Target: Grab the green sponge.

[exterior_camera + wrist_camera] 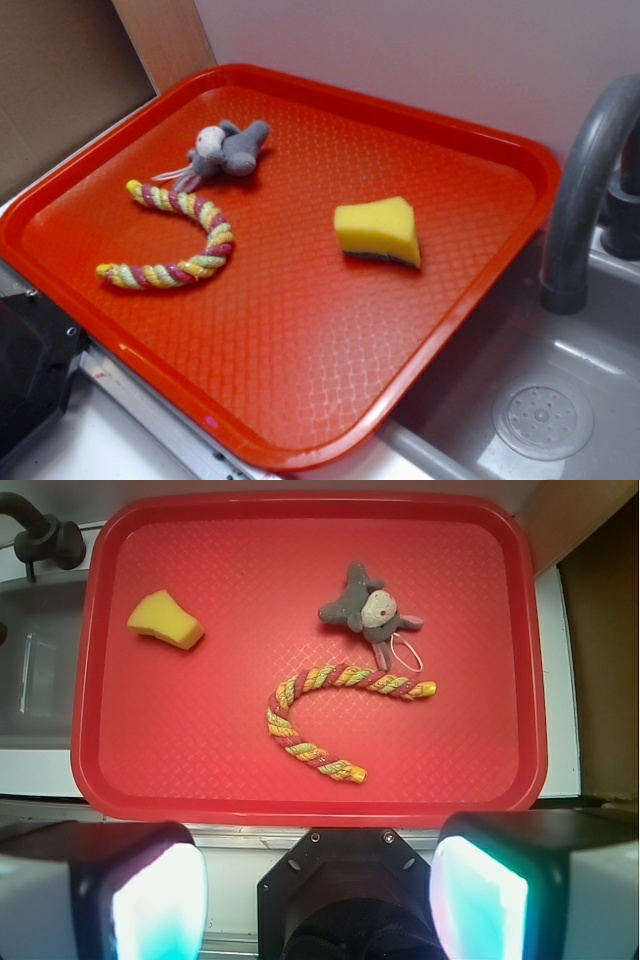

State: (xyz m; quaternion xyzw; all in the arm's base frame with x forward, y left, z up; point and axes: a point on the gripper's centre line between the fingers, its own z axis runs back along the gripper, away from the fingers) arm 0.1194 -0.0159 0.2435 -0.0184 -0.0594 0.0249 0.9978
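Fingers [160, 900] of the gripper [318, 895] are seen spread wide at the bottom of the wrist view, nothing held between them; it is judged to be kept back and high so that the whole tray [310, 785] can be surveyed before an approach. The green sponge [165, 621] is found alone on the tray's faucet side, its dark scouring face turned down, well apart from the rope toy [330, 715] and the grey plush animal [365, 612]. The tray is laid partly over a grey sink [540, 400], beside a curved faucet [585, 180] and a pale wall [420, 50].
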